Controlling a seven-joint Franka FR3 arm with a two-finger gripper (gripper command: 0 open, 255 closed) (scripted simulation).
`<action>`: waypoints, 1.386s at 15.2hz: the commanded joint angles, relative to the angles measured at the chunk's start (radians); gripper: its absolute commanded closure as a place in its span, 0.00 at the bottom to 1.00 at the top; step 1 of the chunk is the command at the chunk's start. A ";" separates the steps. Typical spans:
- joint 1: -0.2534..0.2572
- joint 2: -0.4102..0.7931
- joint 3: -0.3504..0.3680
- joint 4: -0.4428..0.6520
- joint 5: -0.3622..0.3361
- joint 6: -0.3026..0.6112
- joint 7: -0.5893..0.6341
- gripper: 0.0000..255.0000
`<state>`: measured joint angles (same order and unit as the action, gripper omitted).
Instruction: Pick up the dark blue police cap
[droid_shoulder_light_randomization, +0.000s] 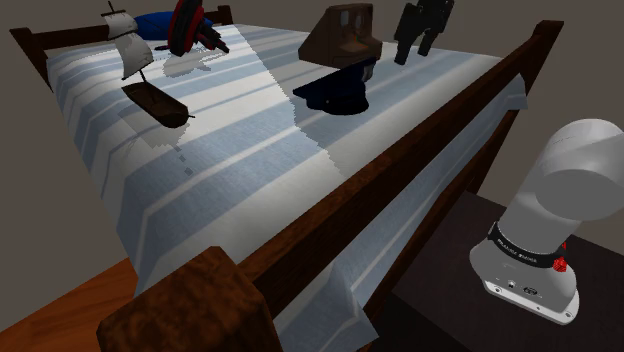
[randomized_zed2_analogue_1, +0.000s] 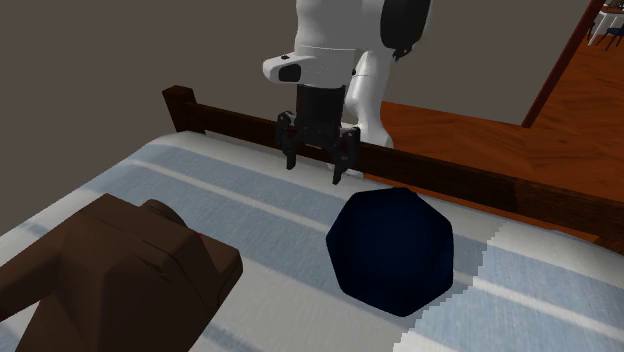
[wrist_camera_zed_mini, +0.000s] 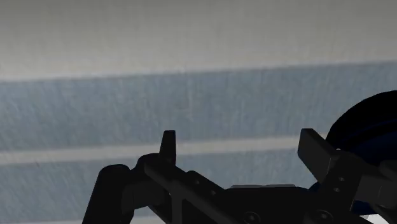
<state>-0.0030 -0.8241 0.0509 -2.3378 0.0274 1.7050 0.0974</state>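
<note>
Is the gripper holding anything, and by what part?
Nothing. The gripper is open above the striped bedcover, and the dark blue cap lies beside it, untouched.

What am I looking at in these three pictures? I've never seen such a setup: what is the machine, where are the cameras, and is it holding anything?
It is a simulated white robot arm with a black two-finger gripper, working over a bed with a blue-and-white striped cover. The shoulder view looks down from beside the arm's stand, the second exterior view faces the arm across the bed, and the wrist view looks along the gripper. On the bed lie a dark blue police cap, a model sailing ship and a brown blocky object. The gripper is open, hovers over the cover beside the cap, and holds nothing.
</note>
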 joint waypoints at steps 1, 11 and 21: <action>0.000 0.000 0.000 0.000 0.000 0.000 0.000 0.00; -0.101 -0.355 0.318 -0.452 0.550 0.895 0.750 0.00; -0.062 -0.357 0.346 -0.539 0.588 0.979 0.741 1.00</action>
<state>-0.0657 -1.1808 0.3967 -2.8750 0.6152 2.6824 0.8387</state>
